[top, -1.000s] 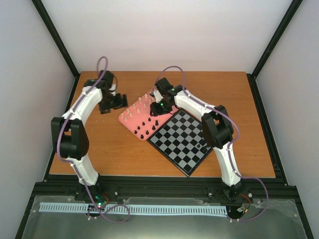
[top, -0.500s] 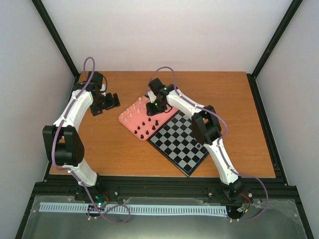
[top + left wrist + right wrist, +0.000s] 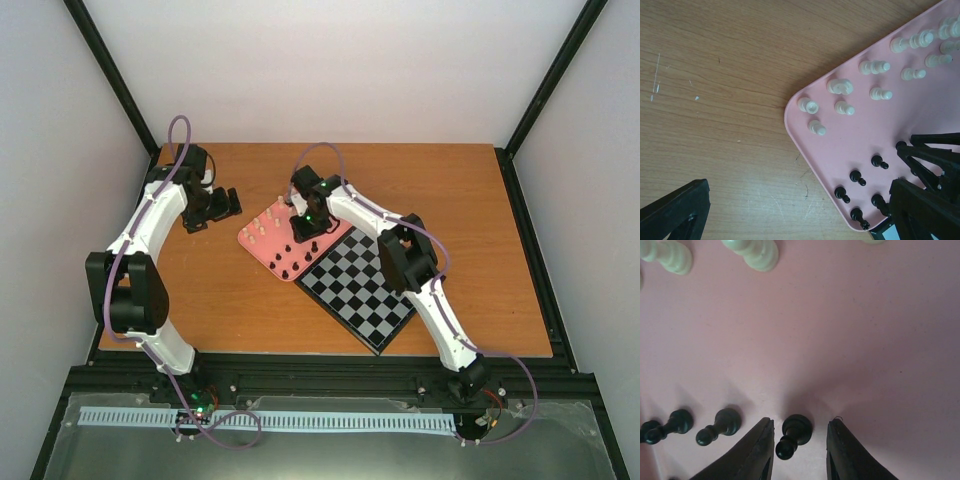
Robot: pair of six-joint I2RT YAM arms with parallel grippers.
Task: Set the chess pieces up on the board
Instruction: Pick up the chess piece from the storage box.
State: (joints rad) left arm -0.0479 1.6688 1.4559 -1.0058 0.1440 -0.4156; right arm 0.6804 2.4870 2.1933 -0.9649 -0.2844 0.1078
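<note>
From above, the chess pieces [image 3: 277, 258] are standing on the pink tray [image 3: 256, 244], with the board [image 3: 365, 290] lying just beside it. Left wrist: the left gripper [image 3: 799, 187] is hanging spread wide beside the tray. Right wrist: the right gripper [image 3: 801, 422] is straddling a black pawn [image 3: 794, 434] on the tray, its jaws apart and not touching it.

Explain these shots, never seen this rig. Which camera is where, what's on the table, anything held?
It is two robot arms, a left arm and a right arm, bolted at the near edge of a wooden table. The wide picture comes from a fixed camera above and behind them. The other two come from a camera on each wrist, looking past that arm's own fingers.

On the table lie a board and a pink tray holding cream pieces and black pieces.

The left gripper hangs open beside the tray. The right gripper is down over the tray, its fingers either side of one black piece, with a gap showing on each side. Nothing is held yet.
</note>
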